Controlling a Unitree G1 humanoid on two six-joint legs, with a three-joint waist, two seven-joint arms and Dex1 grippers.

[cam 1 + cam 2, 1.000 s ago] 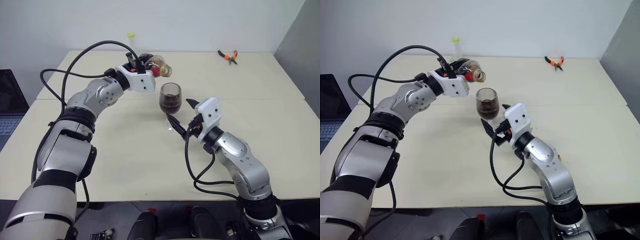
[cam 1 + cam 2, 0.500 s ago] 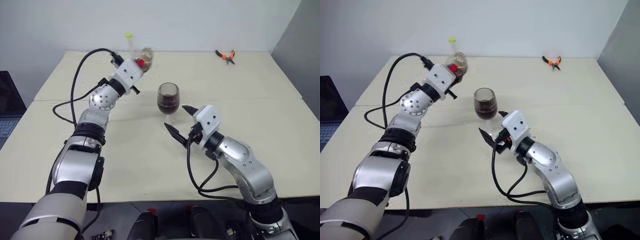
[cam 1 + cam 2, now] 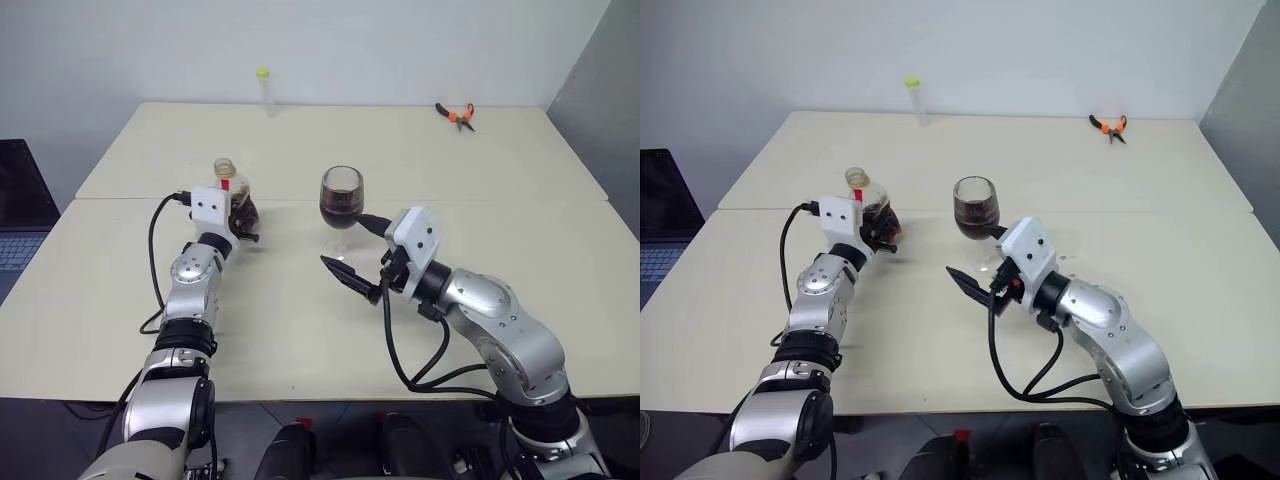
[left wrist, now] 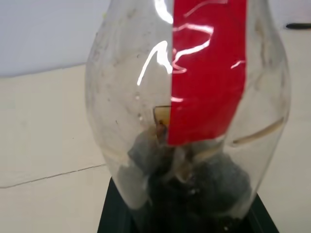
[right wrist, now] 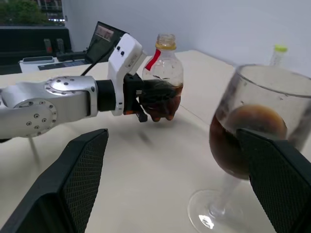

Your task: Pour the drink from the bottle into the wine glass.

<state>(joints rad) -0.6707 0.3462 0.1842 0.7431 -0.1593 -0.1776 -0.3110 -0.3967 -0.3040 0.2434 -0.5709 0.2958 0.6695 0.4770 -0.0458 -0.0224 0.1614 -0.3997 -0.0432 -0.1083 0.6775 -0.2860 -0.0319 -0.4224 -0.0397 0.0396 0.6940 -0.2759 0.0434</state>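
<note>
Two pale tables (image 3: 420, 150) stand pushed together against a plain white wall (image 3: 400, 40).

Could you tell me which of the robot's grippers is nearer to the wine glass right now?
Right. The right gripper sits open just beside the wine glass, one finger close to it. The left gripper, shut on the bottle, is farther off across the table.

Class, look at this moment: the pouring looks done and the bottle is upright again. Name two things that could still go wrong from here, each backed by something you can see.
1. The bottle has no cap on and holds a little drink; if the left gripper lets go clumsily, it may tip and spill.
2. The right gripper has its open fingers just beside the wine glass; a stray move could knock the filled glass over.
</note>
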